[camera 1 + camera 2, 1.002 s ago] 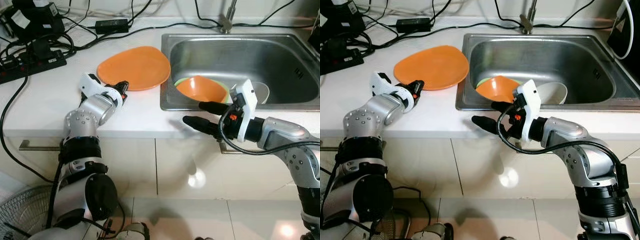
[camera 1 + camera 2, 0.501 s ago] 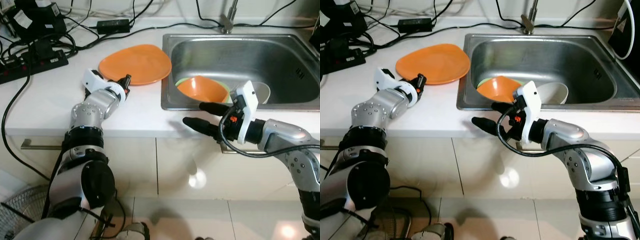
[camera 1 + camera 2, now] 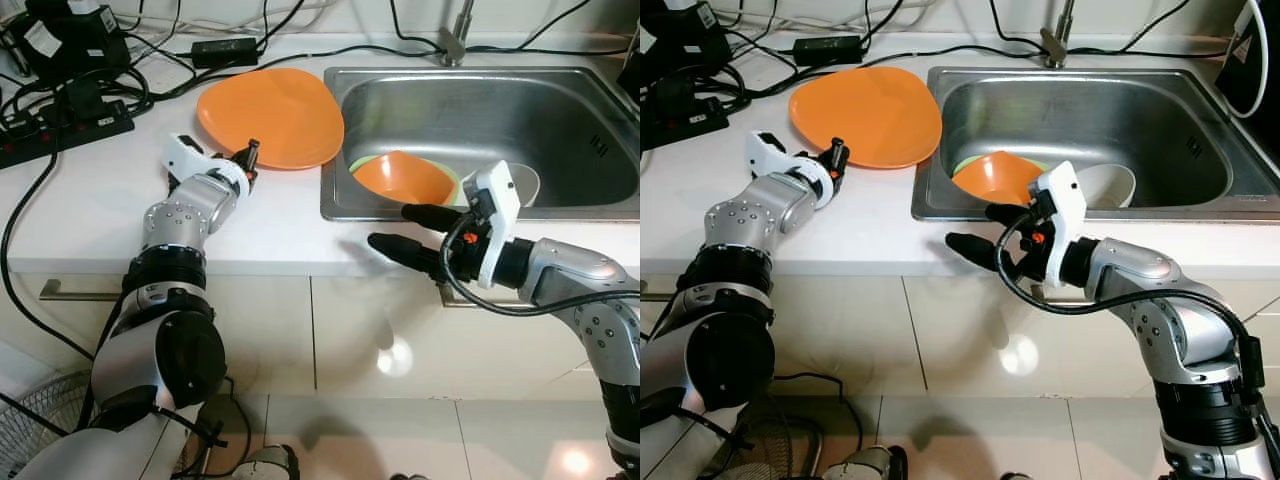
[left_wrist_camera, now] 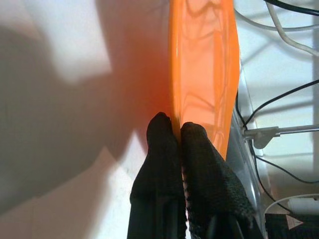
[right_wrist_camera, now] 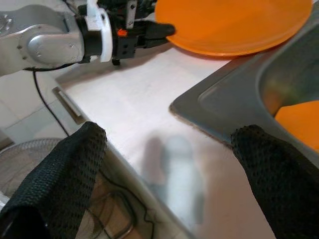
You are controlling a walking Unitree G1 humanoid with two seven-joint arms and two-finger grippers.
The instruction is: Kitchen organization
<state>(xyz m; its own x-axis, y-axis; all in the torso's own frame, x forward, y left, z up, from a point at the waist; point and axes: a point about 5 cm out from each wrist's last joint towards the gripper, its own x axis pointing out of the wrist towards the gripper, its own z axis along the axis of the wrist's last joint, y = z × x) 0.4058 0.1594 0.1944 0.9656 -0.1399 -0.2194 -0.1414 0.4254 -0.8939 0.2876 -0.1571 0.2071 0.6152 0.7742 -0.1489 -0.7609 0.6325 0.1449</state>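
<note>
The orange plate (image 3: pixel 270 115) is looking like smooth, glossy plastic; the sink (image 3: pixel 560 110) is showing brushed metal with a dull shine; the white counter (image 3: pixel 90 210) is appearing smooth and matt; the fingers (image 4: pixel 159 169) of the left gripper (image 4: pixel 172 127) are wearing a black, rough, woven-looking cover; the arms (image 3: pixel 1150 270) are shining like silver metal.

White countertop (image 3: pixel 90 215) — black power strip (image 3: pixel 62 130), cables (image 3: pixel 150 60), adapter (image 3: pixel 225 50).
</note>
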